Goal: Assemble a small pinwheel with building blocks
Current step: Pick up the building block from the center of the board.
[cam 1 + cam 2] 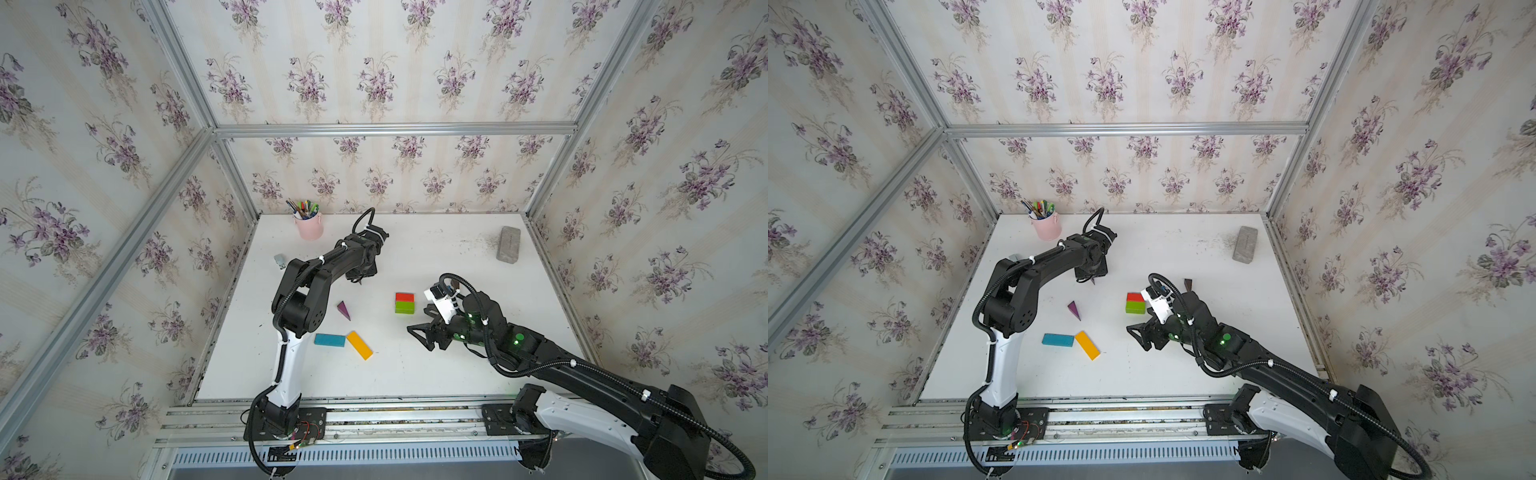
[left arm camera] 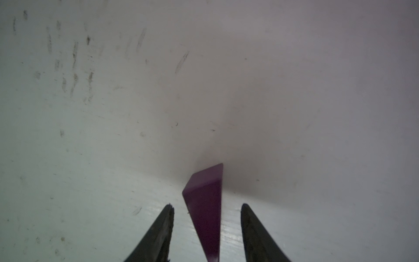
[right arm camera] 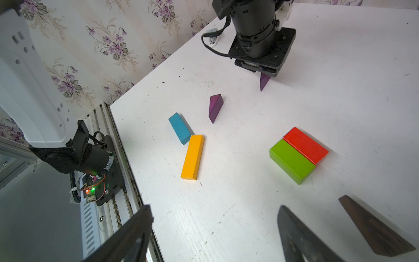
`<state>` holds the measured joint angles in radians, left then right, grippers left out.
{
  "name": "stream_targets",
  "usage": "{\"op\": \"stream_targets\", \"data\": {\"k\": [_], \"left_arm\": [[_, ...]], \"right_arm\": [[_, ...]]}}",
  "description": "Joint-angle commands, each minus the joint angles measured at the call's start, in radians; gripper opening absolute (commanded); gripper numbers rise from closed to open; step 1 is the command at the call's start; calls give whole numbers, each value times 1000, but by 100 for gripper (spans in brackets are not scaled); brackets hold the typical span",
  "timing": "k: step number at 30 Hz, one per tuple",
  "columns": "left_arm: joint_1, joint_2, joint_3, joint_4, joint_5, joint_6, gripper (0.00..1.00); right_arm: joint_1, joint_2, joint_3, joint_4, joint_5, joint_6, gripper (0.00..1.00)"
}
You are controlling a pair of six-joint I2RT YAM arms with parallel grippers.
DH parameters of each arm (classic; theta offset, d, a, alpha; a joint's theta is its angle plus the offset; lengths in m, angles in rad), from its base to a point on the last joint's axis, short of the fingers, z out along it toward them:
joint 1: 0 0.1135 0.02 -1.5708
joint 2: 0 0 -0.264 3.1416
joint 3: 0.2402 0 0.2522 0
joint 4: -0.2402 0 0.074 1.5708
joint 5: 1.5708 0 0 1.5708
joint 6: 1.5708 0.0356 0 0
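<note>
Nearest the left wrist camera's lens, the left end effector point(image 2: 206, 204) has its two dark fingers apart, one on each side of a purple wedge point(image 2: 205, 217). A strip of white counter point(image 2: 113, 136) shows on both sides, so the wedge is straddled, not clamped.

The right wrist camera gives what that view cannot. The right end effector point(image 3: 214, 206) is spread wide and empty, with a brown wedge point(image 3: 374, 229) lying just outside one finger. The red block point(image 3: 306, 145) and green block point(image 3: 292, 161) touch side by side as the pinwheel's centre. A second purple wedge point(image 3: 215, 107) lies alone. The yellow block point(image 3: 192, 157) and blue block point(image 3: 179, 128) meet at a corner, well apart from that centre.

In both top views the left arm point(image 1: 328, 266) hides its own grasp. They alone show the grey slab point(image 1: 508, 244) and the pen cup point(image 1: 308, 226) near the far edge, away from the work.

The step in hand looks like picking up the first blade; no blade or stem is placed yet. The next move calls for closing squarely on the wedge's flat faces, lifting it clear, and laying it against the red-green pair without shoving them.
</note>
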<state>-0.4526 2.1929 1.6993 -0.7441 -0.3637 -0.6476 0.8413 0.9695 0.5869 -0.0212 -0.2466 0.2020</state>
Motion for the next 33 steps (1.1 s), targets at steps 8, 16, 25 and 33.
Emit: {"op": "stream_targets", "data": {"k": [8, 16, 25, 33], "left_arm": [[17, 18, 17, 4, 15, 2, 45], [22, 37, 21, 14, 44, 14, 43], [28, 40, 22, 23, 46, 14, 42], [39, 38, 25, 25, 57, 24, 40]], "right_arm": [[1, 17, 5, 3, 20, -12, 87], [1, 25, 10, 0, 23, -12, 87], [1, 30, 8, 0, 28, -12, 87], [1, 36, 10, -5, 30, -12, 87]]}}
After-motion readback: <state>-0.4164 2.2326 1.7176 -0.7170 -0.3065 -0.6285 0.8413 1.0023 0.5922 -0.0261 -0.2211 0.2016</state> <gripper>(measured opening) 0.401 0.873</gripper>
